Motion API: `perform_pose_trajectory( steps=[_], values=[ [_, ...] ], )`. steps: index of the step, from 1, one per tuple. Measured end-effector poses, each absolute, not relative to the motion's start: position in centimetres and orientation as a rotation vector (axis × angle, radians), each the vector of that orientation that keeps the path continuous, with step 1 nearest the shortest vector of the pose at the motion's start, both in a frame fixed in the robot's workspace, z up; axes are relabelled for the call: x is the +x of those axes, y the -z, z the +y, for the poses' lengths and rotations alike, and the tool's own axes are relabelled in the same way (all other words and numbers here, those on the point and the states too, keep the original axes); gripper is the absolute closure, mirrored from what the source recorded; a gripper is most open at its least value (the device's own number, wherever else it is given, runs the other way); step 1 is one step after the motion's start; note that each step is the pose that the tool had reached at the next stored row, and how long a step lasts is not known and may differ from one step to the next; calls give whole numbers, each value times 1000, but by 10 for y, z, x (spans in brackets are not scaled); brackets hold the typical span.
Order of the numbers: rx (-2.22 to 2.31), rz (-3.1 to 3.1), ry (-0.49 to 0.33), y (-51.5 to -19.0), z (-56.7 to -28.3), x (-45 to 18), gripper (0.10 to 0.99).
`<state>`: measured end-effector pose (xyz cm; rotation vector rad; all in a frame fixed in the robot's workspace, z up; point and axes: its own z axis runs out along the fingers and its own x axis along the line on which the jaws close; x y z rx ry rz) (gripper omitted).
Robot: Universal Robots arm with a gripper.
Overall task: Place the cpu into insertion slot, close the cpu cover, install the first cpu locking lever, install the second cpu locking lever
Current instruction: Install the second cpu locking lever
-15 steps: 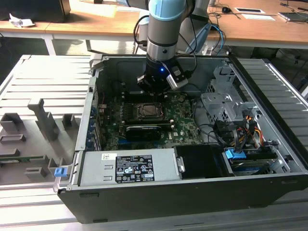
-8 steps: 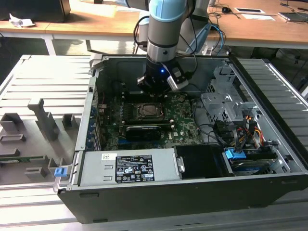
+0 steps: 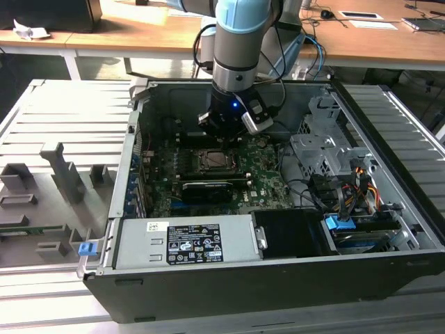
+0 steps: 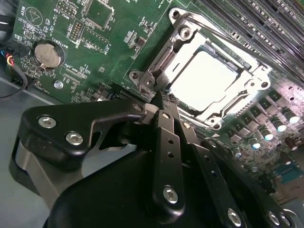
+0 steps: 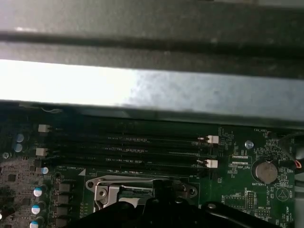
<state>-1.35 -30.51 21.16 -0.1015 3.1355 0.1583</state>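
The cpu point(image 4: 204, 78) lies flat in the insertion slot point(image 3: 215, 161), its silver top shining bright. Over its edges the cpu cover point(image 4: 164, 61) is folded down, framing the chip. My gripper point(image 4: 165, 97) is shut with nothing between its fingers, and its tips sit just off the socket's near corner, by a bolt of the metal frame. Seen from the exterior view, the gripper point(image 3: 228, 136) hangs low inside the open computer case, just behind the socket. The first wrist view catches the socket's rim point(image 5: 142, 190) above the dark gripper body.
The green motherboard point(image 4: 95, 57) carries a coin battery point(image 4: 47, 54) and memory slots point(image 5: 128, 147) beside the socket. A power supply point(image 3: 184, 243) fills the case front. A drive cage point(image 3: 320, 149) and loose cables point(image 3: 348, 188) stand at the exterior view's right.
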Motion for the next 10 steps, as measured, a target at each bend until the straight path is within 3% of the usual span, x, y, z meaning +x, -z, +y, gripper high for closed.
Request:
perform_pose_trajectory(
  steps=[10],
  values=[
    [-101, 3135, -158, -212, -308, -13, 980]
  ],
)
